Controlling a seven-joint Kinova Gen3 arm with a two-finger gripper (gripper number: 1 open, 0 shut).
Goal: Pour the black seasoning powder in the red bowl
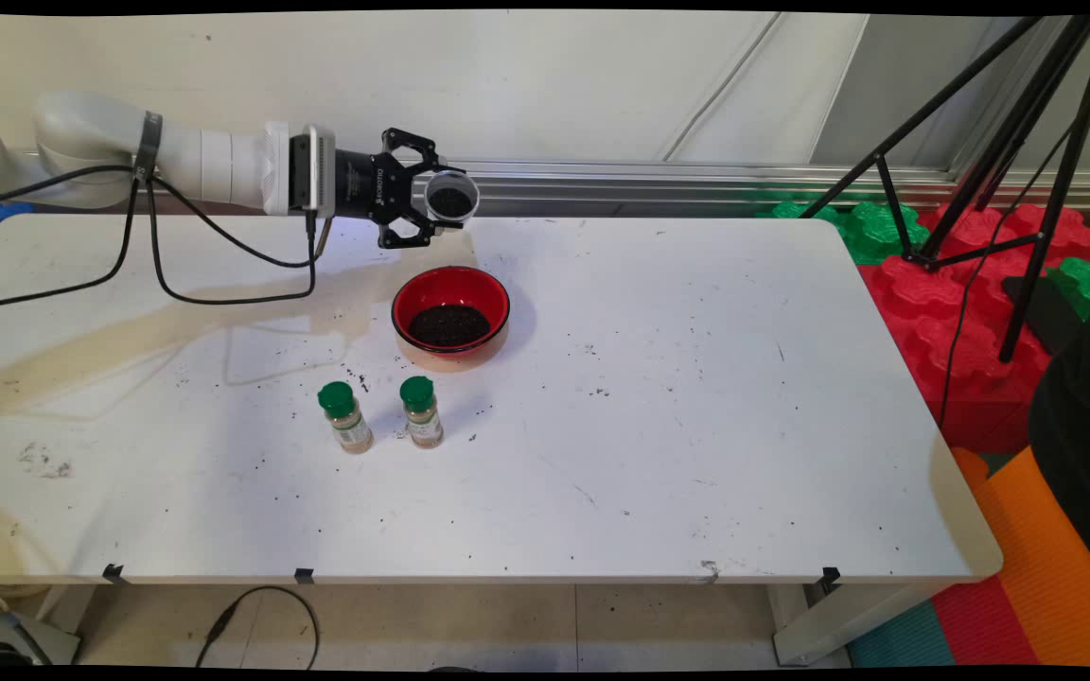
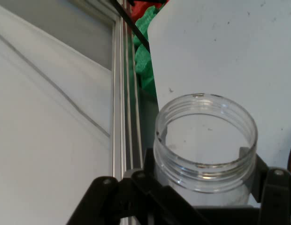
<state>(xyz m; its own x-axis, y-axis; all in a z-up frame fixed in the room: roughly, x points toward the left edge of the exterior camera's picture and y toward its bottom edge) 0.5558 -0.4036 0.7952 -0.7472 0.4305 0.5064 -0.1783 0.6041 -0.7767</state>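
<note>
My gripper point(image 1: 446, 200) is shut on a small clear plastic jar point(image 1: 451, 197), held roughly upright in the air above the table's far side. In the main view the jar's mouth shows dark grains inside. The hand view shows the clear jar point(image 2: 205, 140) close up between my fingers, its threaded rim open and lidless. Just below and in front of the jar stands a red bowl point(image 1: 450, 316) with black grains in it. Two small spice bottles with green caps stand nearer the front, one to the left point(image 1: 345, 417) and one to the right point(image 1: 422, 411).
Dark grains are scattered over the white table point(image 1: 696, 426) around the bowl and bottles. A black tripod point(image 1: 999, 170) stands off the table's right end over red and green foam blocks point(image 1: 942, 284). Black cables hang from the arm at the left.
</note>
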